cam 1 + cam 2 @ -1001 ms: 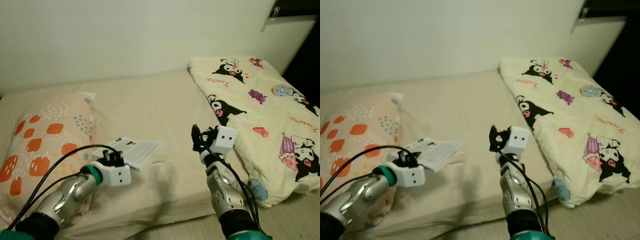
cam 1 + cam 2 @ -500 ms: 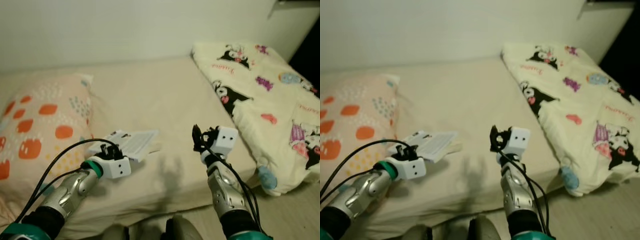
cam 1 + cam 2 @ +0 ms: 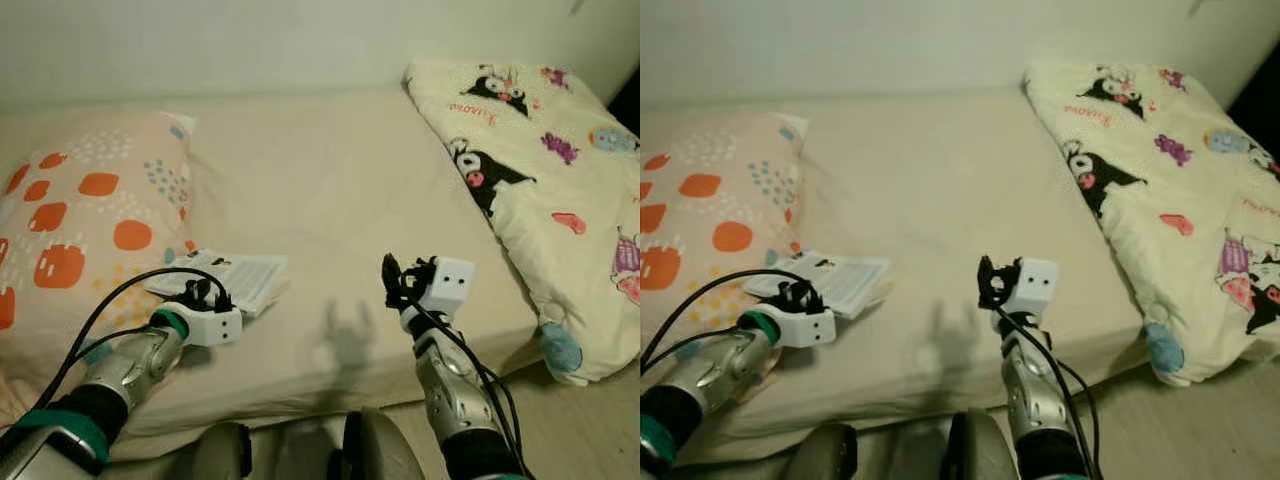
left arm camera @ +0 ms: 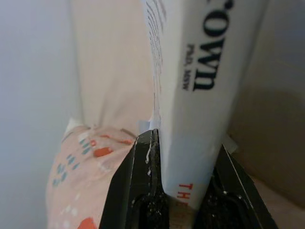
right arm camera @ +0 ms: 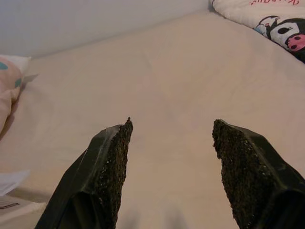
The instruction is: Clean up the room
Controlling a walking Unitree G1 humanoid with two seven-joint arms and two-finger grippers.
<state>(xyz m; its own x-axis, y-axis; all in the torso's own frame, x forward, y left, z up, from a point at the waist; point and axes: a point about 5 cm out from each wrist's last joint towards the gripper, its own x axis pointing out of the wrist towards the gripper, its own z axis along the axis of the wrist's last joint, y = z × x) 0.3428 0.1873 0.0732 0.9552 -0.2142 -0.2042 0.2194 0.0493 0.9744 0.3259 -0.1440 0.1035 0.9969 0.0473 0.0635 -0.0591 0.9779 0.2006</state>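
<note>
So the left gripper (image 3: 205, 293) is pinching the book (image 3: 228, 279) above the bed (image 3: 330, 220), while the right gripper (image 3: 393, 279) hangs wide open, holding nothing.

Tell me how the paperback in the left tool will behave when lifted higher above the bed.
The paperback looks thin, so probably light. Clamped by the left tool near one edge, its free end may sag. The fanned pages suggest it could flop open.
</note>
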